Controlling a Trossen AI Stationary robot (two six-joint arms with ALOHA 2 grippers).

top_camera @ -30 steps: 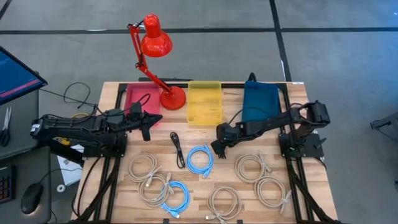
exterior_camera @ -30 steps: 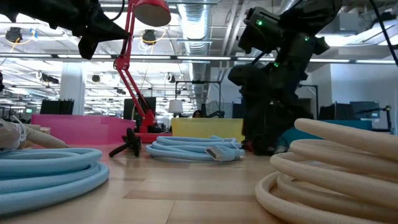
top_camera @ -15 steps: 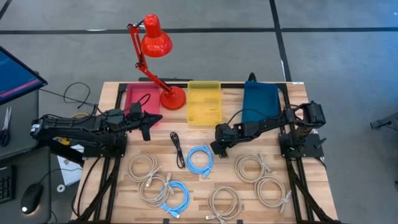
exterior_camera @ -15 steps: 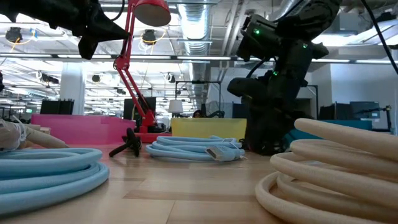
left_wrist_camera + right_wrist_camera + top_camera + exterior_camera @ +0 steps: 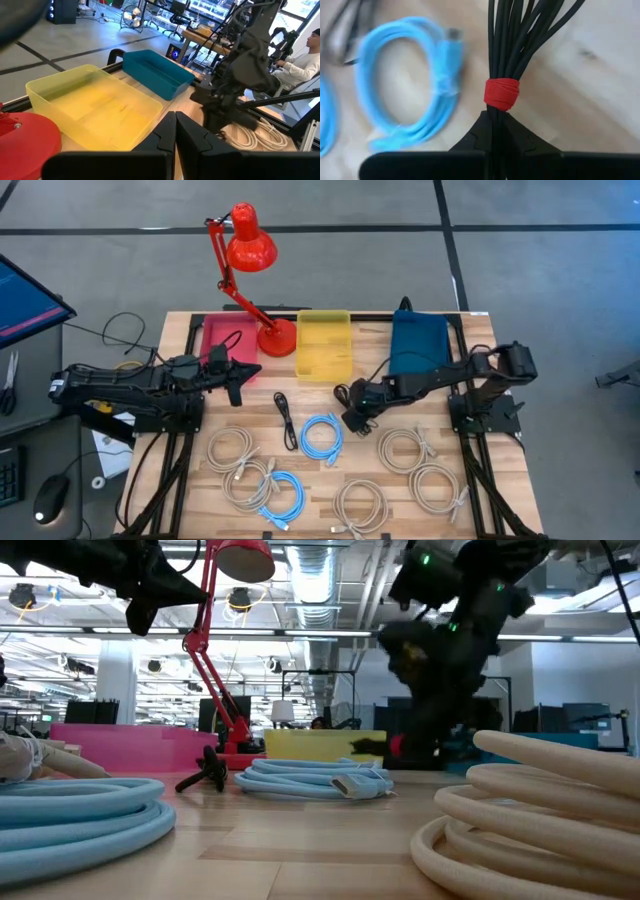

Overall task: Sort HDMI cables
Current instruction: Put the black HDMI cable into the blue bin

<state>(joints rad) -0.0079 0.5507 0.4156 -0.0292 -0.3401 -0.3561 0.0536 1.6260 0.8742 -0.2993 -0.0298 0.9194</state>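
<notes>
My right gripper [image 5: 351, 414] is shut on a thin black HDMI cable bundle [image 5: 530, 30] bound with a red tie, just in front of the yellow bin [image 5: 325, 345]. Next to it lies a light blue coil [image 5: 322, 435], resting flat on the table. A second black bundle [image 5: 286, 420] lies to the left of that coil. Several beige coils [image 5: 405, 450] and another light blue coil [image 5: 282, 498] lie flat along the near half of the table. My left gripper [image 5: 238, 382] hangs shut above the table by the pink bin [image 5: 228, 345], holding nothing. My right gripper pinches the black bundle between its two fingers just behind the red tie [image 5: 501, 94]. The fingers lie along the bundle, whose strands fan out ahead of them. In the low view the tied end [image 5: 398, 746] hangs a little above the table.
Three bins stand along the far edge: pink, yellow and blue [image 5: 418, 345]. A red desk lamp [image 5: 250, 240] stands on its base [image 5: 277, 337] between the pink and yellow bins. Loose black wires trail off the arms. A seated person [image 5: 305, 60] shows beyond the table.
My right gripper has shut on the black bundle and risen a little from the table with it. The yellow bin has slid slightly toward the table's left edge.
</notes>
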